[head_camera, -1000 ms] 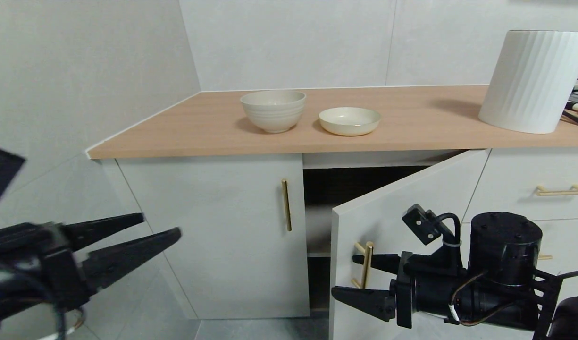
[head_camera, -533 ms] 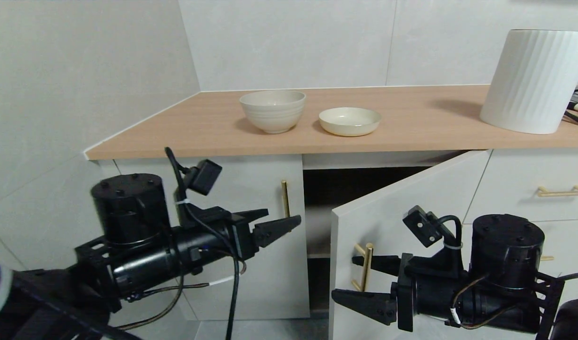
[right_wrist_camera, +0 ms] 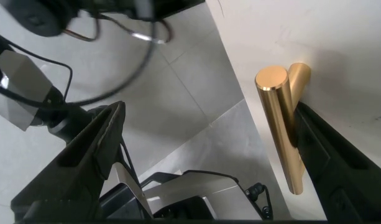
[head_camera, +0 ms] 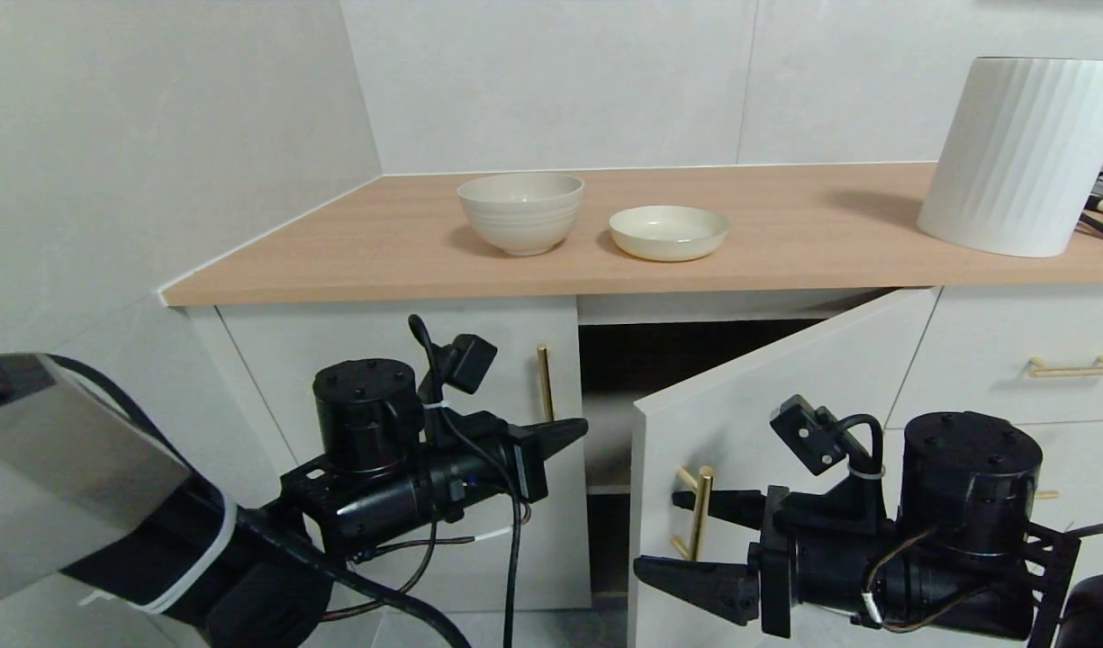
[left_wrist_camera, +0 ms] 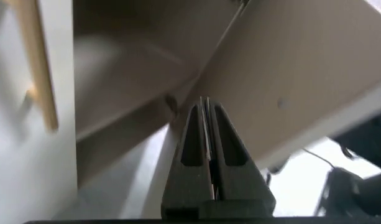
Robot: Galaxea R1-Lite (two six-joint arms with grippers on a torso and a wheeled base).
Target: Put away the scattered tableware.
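While the bowl (head_camera: 519,211) sits well above, left claw (head_camera: 576,427) is closed, right claw (head_camera: 659,531) spread.

Bowl (head_camera: 519,211) and dish (head_camera: 668,231) look smooth-glazed, counter (head_camera: 380,256) matt wood-grain, door handle (head_camera: 698,508) shiny brass-coloured metal.

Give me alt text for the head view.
Two grippers face a white cabinet under a wooden counter: the right gripper, open, straddles the gold handle of a half-open door, and the left gripper, shut, points at the gap. A bowl and a dish sit side by side on the counter.
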